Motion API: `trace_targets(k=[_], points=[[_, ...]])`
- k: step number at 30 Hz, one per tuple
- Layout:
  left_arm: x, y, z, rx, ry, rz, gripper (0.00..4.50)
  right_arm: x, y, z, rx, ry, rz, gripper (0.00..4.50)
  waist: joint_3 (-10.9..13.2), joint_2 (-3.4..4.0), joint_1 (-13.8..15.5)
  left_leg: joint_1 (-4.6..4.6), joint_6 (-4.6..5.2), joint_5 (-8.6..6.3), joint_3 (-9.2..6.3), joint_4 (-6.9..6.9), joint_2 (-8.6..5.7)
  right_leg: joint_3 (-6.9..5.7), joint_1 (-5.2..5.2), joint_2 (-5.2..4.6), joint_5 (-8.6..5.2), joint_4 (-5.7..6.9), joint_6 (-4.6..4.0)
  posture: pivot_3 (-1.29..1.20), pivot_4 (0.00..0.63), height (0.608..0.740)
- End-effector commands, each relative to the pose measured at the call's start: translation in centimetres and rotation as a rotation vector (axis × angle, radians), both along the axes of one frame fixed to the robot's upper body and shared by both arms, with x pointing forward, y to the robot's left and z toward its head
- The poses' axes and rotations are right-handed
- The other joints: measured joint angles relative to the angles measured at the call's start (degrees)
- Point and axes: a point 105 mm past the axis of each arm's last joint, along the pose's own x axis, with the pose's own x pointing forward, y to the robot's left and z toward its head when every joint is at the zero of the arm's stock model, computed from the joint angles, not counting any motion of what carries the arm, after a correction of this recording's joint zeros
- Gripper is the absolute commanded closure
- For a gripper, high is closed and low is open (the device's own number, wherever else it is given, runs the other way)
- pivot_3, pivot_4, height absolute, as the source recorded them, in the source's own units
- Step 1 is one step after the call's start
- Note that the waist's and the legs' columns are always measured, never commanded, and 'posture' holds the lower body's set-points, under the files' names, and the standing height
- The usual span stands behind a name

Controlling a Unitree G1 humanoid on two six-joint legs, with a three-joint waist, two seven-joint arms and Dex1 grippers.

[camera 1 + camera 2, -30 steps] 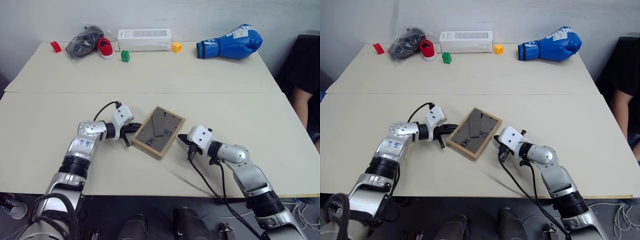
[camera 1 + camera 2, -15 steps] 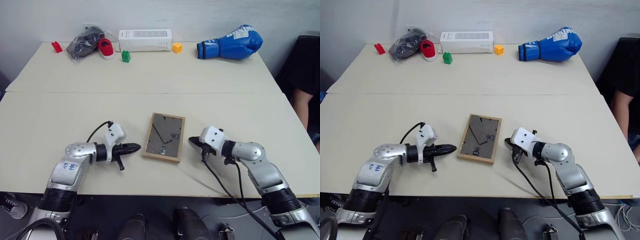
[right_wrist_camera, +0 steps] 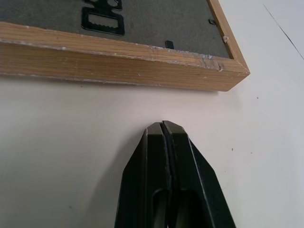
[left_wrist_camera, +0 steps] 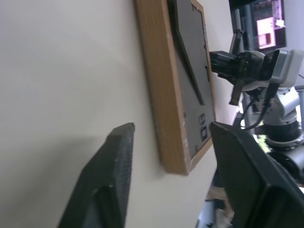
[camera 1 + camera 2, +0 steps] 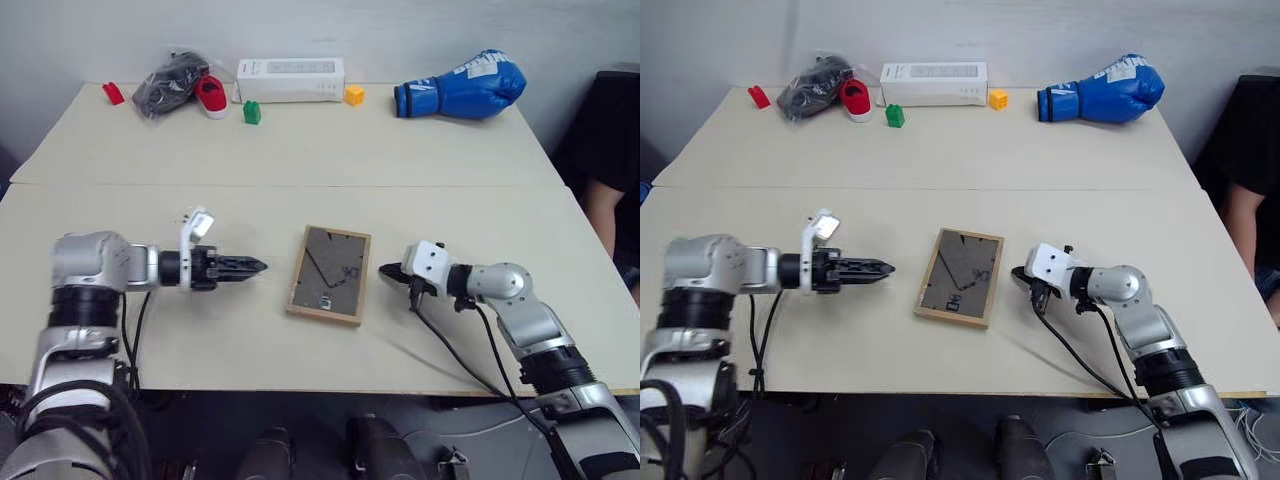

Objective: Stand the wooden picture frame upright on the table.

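Note:
The wooden picture frame [image 5: 329, 274] lies flat on the table [image 5: 300, 150], near the front edge, with its dark grey back and folded easel stand facing up. My left gripper [image 5: 256, 267] hovers a short gap off the frame's left side and points at it. In the left wrist view this gripper [image 4: 172, 127] is open, and the frame's edge [image 4: 164, 104] runs between the two fingers [image 4: 107, 180] without touching them. My right gripper [image 5: 388, 272] is shut, its tip [image 3: 165, 126] just short of the frame's right side [image 3: 118, 64].
Along the table's back edge sit a long white box [image 5: 290, 78], a blue boxing glove [image 5: 460, 85], a dark bag with a red shoe [image 5: 180, 85], and small red [image 5: 112, 93], green [image 5: 251, 112] and yellow [image 5: 352, 94] blocks. A person [image 5: 610, 160] sits at the right edge.
The frame turned from diagonal to nearly square with the table edge. My left arm drew back to the left, rolled and opened its fingers. My right gripper shifted slightly right, still shut.

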Motion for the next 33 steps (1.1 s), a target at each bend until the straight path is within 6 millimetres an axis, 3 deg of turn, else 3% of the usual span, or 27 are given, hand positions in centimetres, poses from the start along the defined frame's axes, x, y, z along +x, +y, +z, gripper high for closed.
trace_targets(k=[1,8,18,24,33], points=[[0.4,-1.1,0.2,0.030,0.042,-0.027,0.60,0.5,0.5,0.1,-0.012,-0.023,0.014,4.50,0.0,0.00,-0.5,0.00,-0.01,0.00,0.00,-0.01,0.00,-0.01,-0.02,0.00,0.00,0.02,0.00,0.00,0.150,0.740],[0.3,-4.0,-0.5,0.009,0.102,-0.085,0.60,0.8,2.3,0.4,0.014,-0.042,0.056,4.50,0.0,0.01,-1.4,0.04,-0.07,0.02,-0.01,0.00,-0.01,-0.15,-0.10,-0.10,0.00,0.16,-0.01,0.00,0.150,0.740],[-0.7,-5.6,0.0,-0.040,0.080,-0.127,0.60,0.1,4.1,0.0,0.052,-0.024,0.087,4.50,0.0,0.01,-1.3,0.04,-0.04,0.00,-0.04,0.29,-0.17,-0.79,-0.07,-0.49,0.00,0.23,-0.01,0.00,0.150,0.740],[-0.8,-4.5,0.0,0.028,0.011,-0.093,0.60,0.5,4.1,0.1,0.074,-0.035,0.034,4.50,0.0,0.02,-1.3,0.04,-0.05,0.00,-0.06,0.32,-0.17,-0.81,-0.05,-0.50,0.00,0.26,-0.01,0.00,0.150,0.740],[-2.1,-1.0,-1.3,0.192,-0.011,-0.042,0.60,0.0,3.0,-0.6,0.070,-0.022,-0.018,4.50,0.0,0.03,-1.4,0.08,-0.05,0.00,-0.07,0.15,-0.17,-0.80,-0.04,-0.50,0.00,0.29,-0.01,0.00,0.150,0.740]])
